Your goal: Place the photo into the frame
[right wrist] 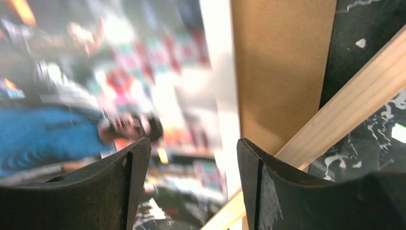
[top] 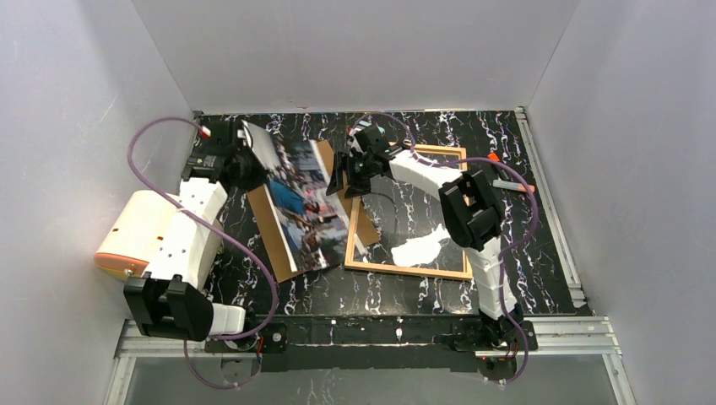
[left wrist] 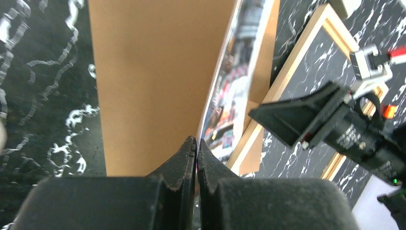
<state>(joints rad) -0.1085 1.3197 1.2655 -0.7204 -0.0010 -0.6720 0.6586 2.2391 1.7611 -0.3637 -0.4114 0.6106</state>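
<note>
The large glossy colour photo [top: 295, 198] is tilting over the plain brown backing board [left wrist: 153, 72], just beside the thin light-wood frame [top: 405, 272], which is lying flat on the black marbled table [top: 523, 253]. The left gripper [left wrist: 197, 143] is clenching the photo's raised edge. The right gripper [right wrist: 194, 146] is hovering over the photo's opposite edge with its fingers spread, grasping nothing.

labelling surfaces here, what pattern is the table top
The table is black with white marble-like veins, clearest in the top external view.
</note>
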